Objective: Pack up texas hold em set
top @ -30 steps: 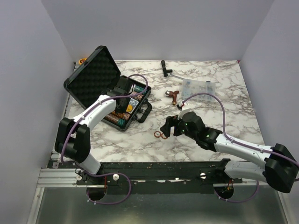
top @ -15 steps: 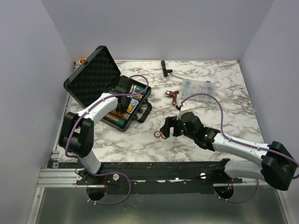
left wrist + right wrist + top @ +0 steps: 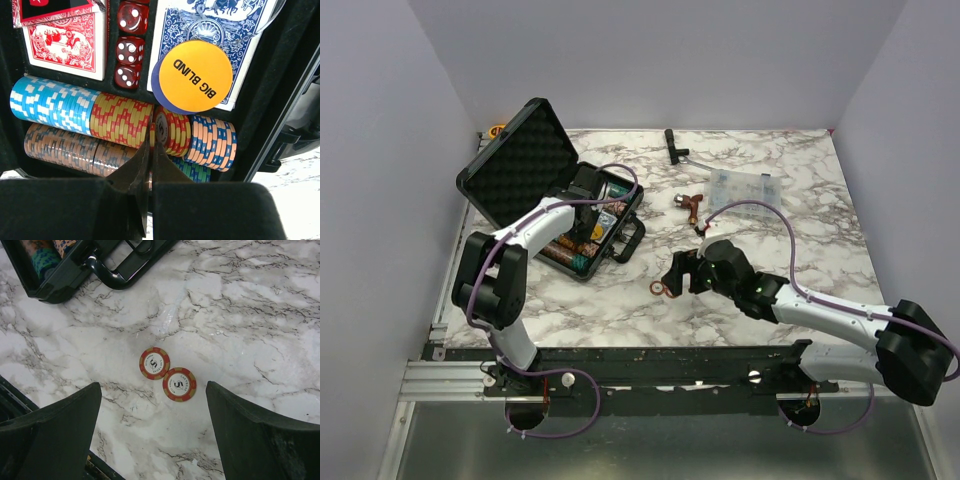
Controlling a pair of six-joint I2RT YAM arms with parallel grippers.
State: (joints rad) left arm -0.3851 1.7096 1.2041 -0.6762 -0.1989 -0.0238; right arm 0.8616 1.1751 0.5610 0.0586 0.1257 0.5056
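Packing the hold 'em set: the black briefcase sits open at the table's far-left, lid propped back. The L gripper is down inside, over the chip rows. Its jaws are pinched almost together on what looks like a single chip, held edge-on at a gap in the row. The R gripper hangs w/ jaws spread wide over two loose red chips lying flat on the marble near the case handle, edges touching or nearly so.

Risks: the neighbouring chips lean into the gap, so the pinched chip could wedge or knock the row over. On the R side, flat chips give the fingers little to bite on. Closing may shove one away or catch both.

The L wrist cam best shows the contents: blue card deck, red deck, dice and BIG BLIND button. Overhead, the arm hides some of these, but it alone shows the clear parts box well apart at the far-right.
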